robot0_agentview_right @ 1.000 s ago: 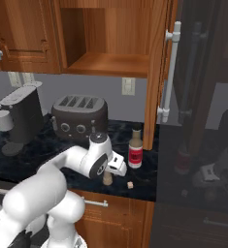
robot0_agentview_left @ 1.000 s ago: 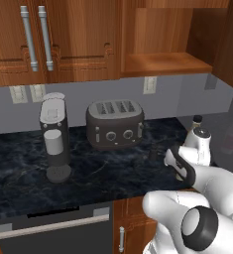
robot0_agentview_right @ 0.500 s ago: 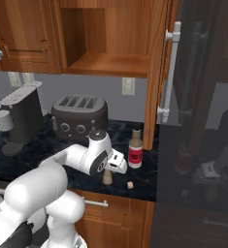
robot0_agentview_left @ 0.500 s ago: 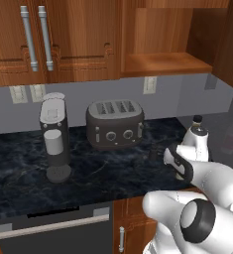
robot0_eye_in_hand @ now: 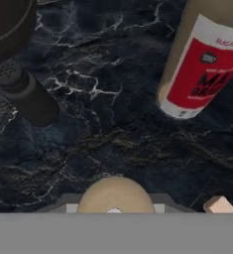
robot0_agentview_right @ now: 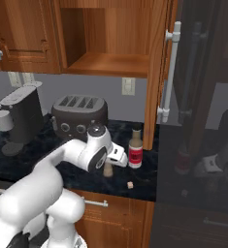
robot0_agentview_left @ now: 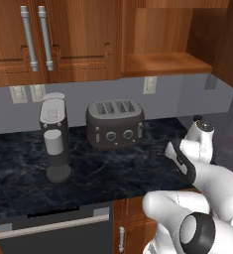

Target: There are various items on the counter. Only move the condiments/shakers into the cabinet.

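Hand view: your gripper (robot0_eye_in_hand: 115,211) is clamped on the tan wooden shaker (robot0_eye_in_hand: 115,196), bottom centre. Black shaker (robot0_eye_in_hand: 24,94) stands at left, red-label bottle (robot0_eye_in_hand: 200,64) upper right, both on the counter (robot0_eye_in_hand: 113,134). Right base view: cabinet niche (robot0_agentview_right: 108,63) at top centre.

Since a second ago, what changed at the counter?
The pincer has closed on the tan shaker, which is now just off the counter. The arm rose, lifting the shaker. The sauce bottle, black shaker, toaster and coffee machine stayed put.
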You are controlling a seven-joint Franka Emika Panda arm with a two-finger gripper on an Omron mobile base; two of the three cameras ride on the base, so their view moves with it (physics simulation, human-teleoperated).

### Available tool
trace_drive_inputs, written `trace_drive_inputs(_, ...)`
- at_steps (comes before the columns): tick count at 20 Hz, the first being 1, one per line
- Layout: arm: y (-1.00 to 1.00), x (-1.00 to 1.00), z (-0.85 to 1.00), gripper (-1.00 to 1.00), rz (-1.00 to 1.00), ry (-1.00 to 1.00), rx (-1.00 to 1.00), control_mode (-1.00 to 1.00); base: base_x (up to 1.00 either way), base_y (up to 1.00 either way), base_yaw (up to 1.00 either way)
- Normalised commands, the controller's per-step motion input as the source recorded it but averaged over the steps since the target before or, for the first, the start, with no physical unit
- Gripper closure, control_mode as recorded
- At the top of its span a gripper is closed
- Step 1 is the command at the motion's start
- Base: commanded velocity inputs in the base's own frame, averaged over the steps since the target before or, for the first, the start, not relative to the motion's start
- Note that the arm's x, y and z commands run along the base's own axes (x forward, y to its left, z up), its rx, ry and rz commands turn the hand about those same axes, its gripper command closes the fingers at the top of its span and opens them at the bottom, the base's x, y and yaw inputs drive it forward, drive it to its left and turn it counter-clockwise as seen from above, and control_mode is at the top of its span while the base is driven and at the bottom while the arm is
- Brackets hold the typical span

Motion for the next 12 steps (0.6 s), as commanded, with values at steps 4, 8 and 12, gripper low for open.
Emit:
trace_drive_inputs(4,0.03,-0.01,1.0,1.0,0.0,-0.28,0.0,-1.0,0.0,0.0,0.0)
trace_drive_inputs(8,0.16,0.04,1.0,1.0,0.0,-0.24,-0.03,-1.0,0.0,0.0,0.0)
trace_drive_inputs(12,0.27,0.1,1.0,1.0,0.0,-0.13,-0.04,-1.0,0.0,0.0,0.0)
